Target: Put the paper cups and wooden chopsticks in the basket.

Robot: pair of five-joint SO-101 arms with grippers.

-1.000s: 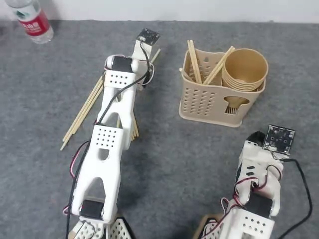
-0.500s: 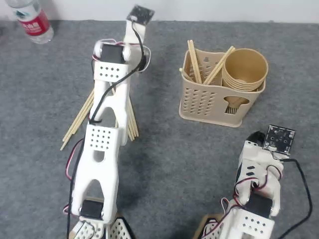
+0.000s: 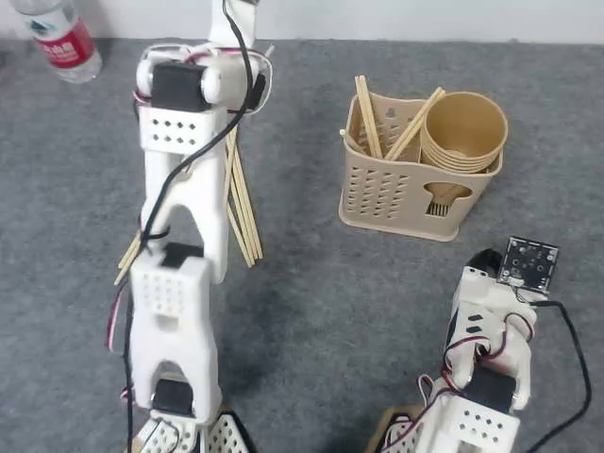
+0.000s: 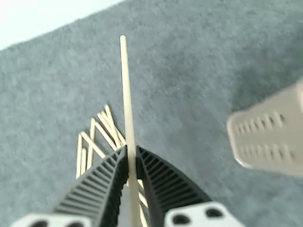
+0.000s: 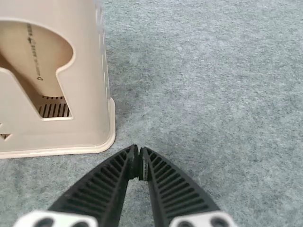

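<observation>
**One chopstick in hand, letting go next**

You are in the carrying step. The basket (image 3: 406,203) stands on the grey mat (image 3: 330,311) with the stack of paper cups (image 3: 464,127) already in its larger compartment and a few chopsticks (image 3: 368,118) leaning in the narrower one beside it. A loose pile of chopsticks (image 3: 247,212) lies on the mat under the left arm, well apart from the basket, so the job looks roughly half done.

Your left gripper (image 4: 131,152) is clenched on a single chopstick (image 4: 124,90), gripping it low so that most of its length sticks out past the fingertips. Your next move, as I judge it, is to let go of the stick over the loose pile, short of the basket.

Your right gripper (image 5: 139,163) is closed with nothing in it, just beside the basket's foot.
</observation>
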